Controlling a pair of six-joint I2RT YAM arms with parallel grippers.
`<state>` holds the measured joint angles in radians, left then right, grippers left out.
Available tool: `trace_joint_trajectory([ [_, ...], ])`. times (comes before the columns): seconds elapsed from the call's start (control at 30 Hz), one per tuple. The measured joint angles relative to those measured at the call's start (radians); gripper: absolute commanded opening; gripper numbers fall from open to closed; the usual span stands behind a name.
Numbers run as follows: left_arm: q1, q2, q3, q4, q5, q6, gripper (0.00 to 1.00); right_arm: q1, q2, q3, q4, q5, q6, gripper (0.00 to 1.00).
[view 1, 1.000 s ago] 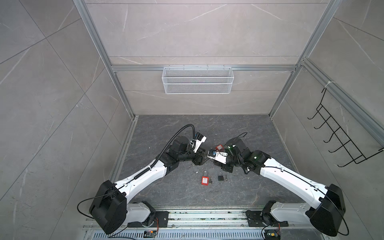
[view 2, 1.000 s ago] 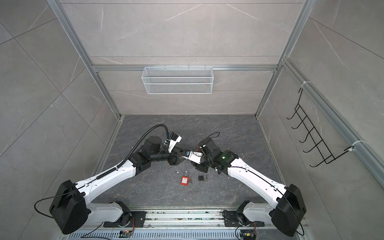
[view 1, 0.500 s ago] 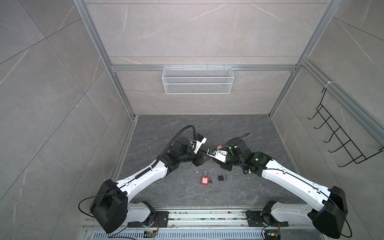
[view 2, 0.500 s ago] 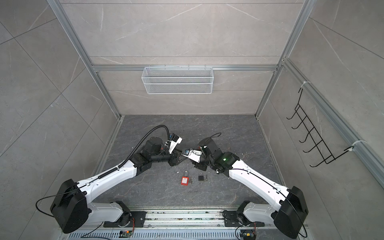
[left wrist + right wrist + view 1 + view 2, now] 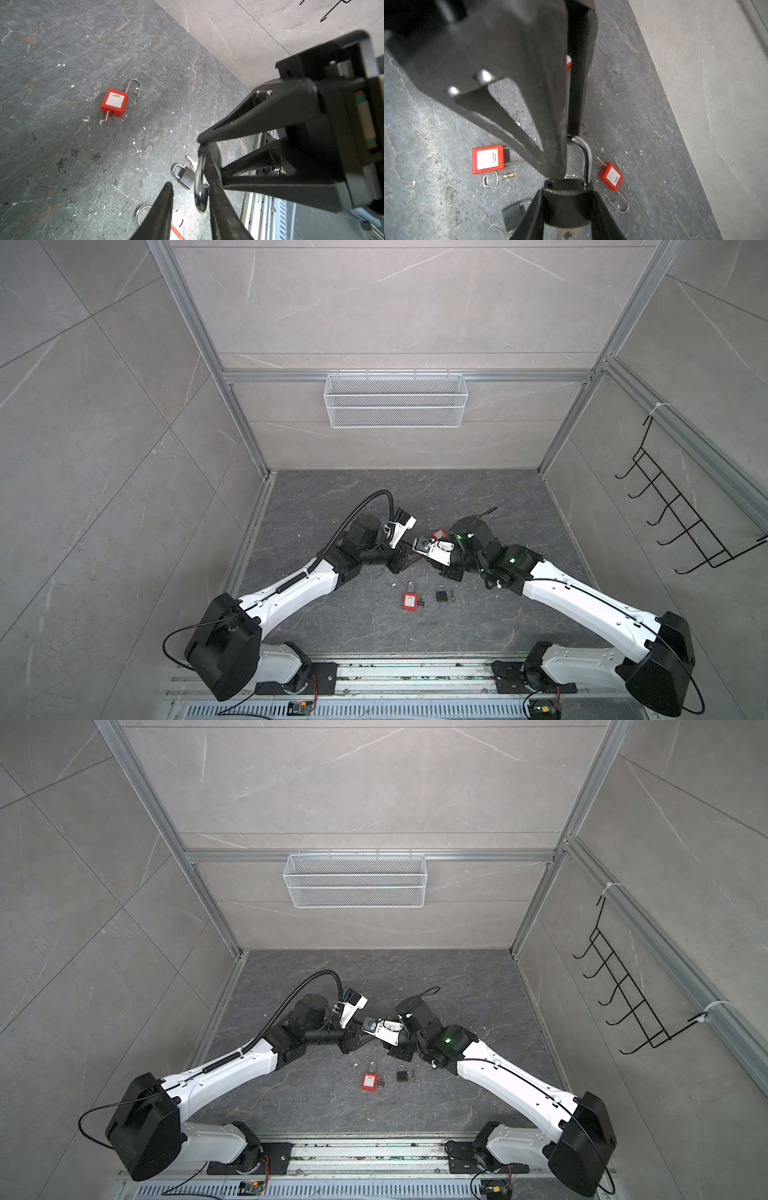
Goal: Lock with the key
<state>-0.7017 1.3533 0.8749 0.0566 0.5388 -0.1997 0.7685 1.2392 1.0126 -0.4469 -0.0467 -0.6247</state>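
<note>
My right gripper [image 5: 566,207] is shut on the body of a black padlock [image 5: 566,199]. Its silver shackle [image 5: 587,158] stands up, open at one end. A silver key head [image 5: 566,233] seems to stick out under the body. My left gripper [image 5: 187,187] meets it above the floor. The left gripper's fingers [image 5: 164,207] straddle the shackle [image 5: 200,187], which rests against one finger with a gap to the other. In both top views the two grippers meet at mid-floor, the left gripper [image 5: 409,559] tip to tip with the right one, which its camera mount hides.
On the floor lie a red padlock [image 5: 410,600] with a loose key [image 5: 490,179] beside it, and a small dark padlock [image 5: 441,594]. A second red padlock [image 5: 611,176] with an open shackle lies nearby. A wire basket [image 5: 395,400] hangs on the back wall and a hook rack [image 5: 681,514] on the right wall.
The left gripper's jaws have narrowed around the shackle. The right arm has raised the padlock slightly.
</note>
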Motion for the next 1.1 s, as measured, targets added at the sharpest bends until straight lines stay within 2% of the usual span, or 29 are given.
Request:
trace_joint_trajectory([
  [0.27, 0.0, 0.004, 0.0, 0.023, 0.022, -0.012, 0.27, 0.005, 0.0, -0.015, 0.029, 0.018, -0.016, 0.23],
  [0.63, 0.0, 0.007, 0.0, 0.027, 0.017, -0.024, 0.3, 0.011, -0.01, -0.057, 0.062, 0.05, -0.043, 0.23],
  [1.1, 0.0, 0.025, 0.0, 0.027, 0.039, -0.048, 0.21, 0.019, -0.035, -0.063, 0.087, 0.071, -0.054, 0.24],
])
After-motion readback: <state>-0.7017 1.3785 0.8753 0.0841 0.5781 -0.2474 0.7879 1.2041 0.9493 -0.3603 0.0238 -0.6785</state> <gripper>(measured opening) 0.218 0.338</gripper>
